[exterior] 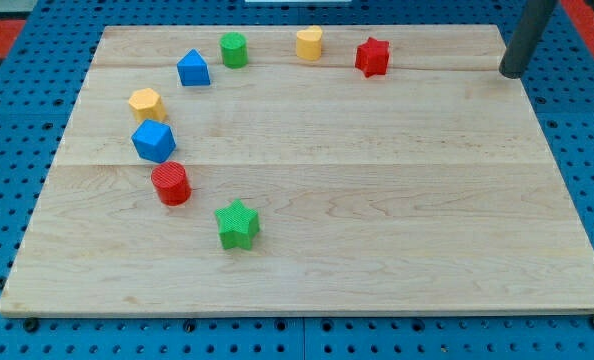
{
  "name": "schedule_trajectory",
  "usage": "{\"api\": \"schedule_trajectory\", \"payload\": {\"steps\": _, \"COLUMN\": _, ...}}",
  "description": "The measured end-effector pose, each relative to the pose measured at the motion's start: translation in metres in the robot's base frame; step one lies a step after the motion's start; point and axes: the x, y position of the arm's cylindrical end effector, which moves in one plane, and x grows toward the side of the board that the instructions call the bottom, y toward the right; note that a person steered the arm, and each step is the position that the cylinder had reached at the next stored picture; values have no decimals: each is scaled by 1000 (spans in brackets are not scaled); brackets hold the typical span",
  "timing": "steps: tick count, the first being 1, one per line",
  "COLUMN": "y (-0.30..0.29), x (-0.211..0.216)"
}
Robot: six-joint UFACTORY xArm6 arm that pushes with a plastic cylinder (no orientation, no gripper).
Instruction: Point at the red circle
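The red circle (171, 184) is a short red cylinder at the view's left on the wooden board (377, 230). It sits just below a blue cube (154, 141) and up-left of a green star (238, 224). My tip (513, 73) is the lower end of a dark rod at the view's top right, at the board's far right edge. It is far from the red circle, across nearly the whole board, and touches no block. The closest block to it is a red star (373, 57).
A yellow hexagon (147, 103), a blue house-shaped block (193, 69), a green cylinder (234, 49) and a yellow block (309, 43) curve along the view's top left. A blue pegboard (587, 150) surrounds the board.
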Motion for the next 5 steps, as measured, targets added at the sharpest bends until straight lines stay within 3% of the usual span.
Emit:
{"api": "schedule_trajectory", "payload": {"steps": 2, "y": 9, "x": 3}}
{"api": "schedule_trajectory", "payload": {"steps": 3, "y": 0, "x": 106}}
{"api": "schedule_trajectory", "payload": {"steps": 4, "y": -51, "x": 177}}
{"api": "schedule_trajectory", "payload": {"steps": 5, "y": -80, "x": 201}}
